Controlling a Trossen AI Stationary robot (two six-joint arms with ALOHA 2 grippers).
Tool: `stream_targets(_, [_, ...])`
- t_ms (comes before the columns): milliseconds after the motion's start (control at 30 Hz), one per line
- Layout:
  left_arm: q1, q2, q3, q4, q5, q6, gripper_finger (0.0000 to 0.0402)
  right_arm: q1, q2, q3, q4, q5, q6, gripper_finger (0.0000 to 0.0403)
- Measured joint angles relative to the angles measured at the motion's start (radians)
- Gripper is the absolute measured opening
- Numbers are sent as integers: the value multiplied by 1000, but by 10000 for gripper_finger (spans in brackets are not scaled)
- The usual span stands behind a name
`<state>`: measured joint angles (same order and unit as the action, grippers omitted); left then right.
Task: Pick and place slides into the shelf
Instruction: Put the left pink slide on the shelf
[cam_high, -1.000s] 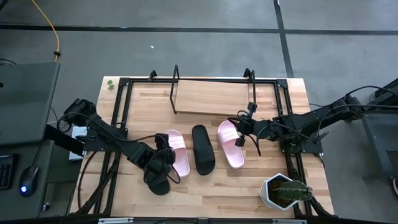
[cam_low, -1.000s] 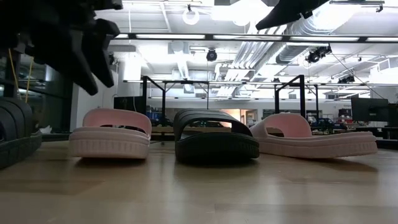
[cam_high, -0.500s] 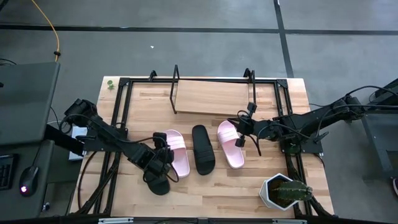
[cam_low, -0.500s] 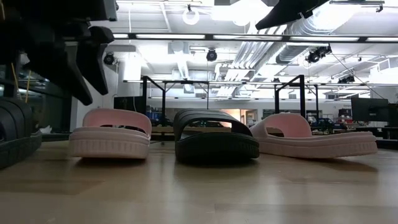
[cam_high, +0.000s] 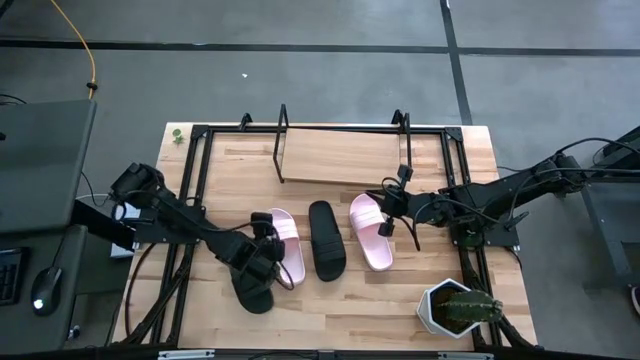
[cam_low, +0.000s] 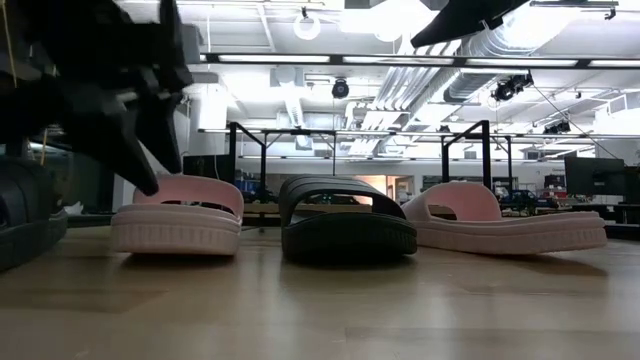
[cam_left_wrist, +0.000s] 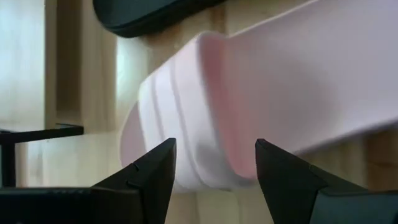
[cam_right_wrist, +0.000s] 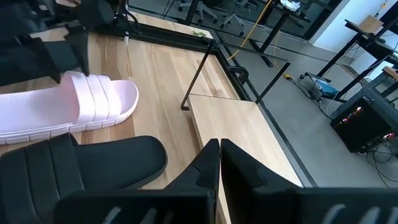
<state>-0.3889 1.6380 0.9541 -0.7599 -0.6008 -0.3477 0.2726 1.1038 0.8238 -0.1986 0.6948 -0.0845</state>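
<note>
Four slides lie on the table, soles down. The left pink slide (cam_high: 288, 246) sits under my left gripper (cam_high: 270, 258), which is open; in the left wrist view its fingers (cam_left_wrist: 163, 163) stand on either side of the pink strap (cam_left_wrist: 211, 118), just above it. A black slide (cam_high: 254, 292) lies nearer the left. The middle black slide (cam_high: 326, 240) and the right pink slide (cam_high: 371, 232) lie beside it. My right gripper (cam_high: 392, 206) hovers shut above the right pink slide's far end. The shelf (cam_high: 340, 156) stands at the far edge.
A potted cactus in a white pot (cam_high: 456, 308) stands at the near right corner. The black table frame (cam_high: 195, 180) runs along the left and far sides. Bare wood lies in front of the slides.
My left gripper has moved down and a little toward the table's right, coming over the left pink slide's strap. The slides and my right arm have kept still.
</note>
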Motion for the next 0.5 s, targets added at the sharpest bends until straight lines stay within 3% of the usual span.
stream_targets(500, [68,41,2,-26,33,0,186,0,0,0,0,-16,5,5])
